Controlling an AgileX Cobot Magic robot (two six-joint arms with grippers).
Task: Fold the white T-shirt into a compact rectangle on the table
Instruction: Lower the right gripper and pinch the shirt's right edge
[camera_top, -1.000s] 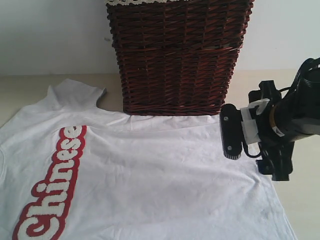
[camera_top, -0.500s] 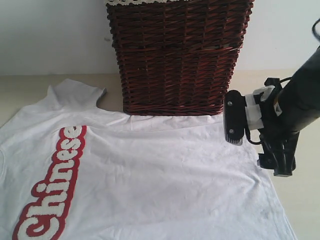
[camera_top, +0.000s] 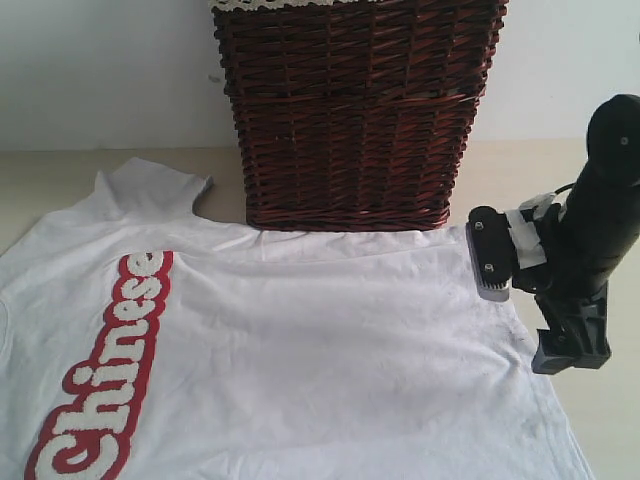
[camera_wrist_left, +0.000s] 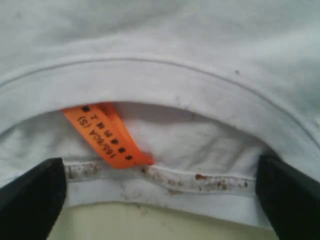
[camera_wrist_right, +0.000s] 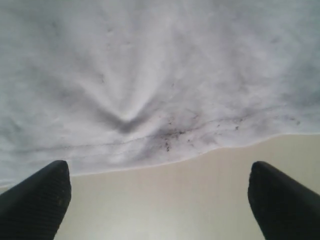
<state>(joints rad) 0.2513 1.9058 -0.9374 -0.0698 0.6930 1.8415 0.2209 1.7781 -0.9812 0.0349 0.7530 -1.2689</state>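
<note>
The lace-lined wicker basket (camera_top: 360, 110), contents hidden, stands behind the white T-shirt (camera_top: 300, 350).

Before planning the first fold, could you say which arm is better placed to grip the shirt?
Probably left: the left gripper, open, straddles the white T-shirt collar; the right gripper, open, sits over the table, short of the hem.

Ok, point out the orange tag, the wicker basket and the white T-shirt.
orange tag (camera_wrist_left: 107, 135): left wrist view, middle of its printed strip.
wicker basket (camera_top: 355, 120): exterior view, front woven wall.
white T-shirt (camera_top: 330, 350): exterior view, plain body fabric.
</note>
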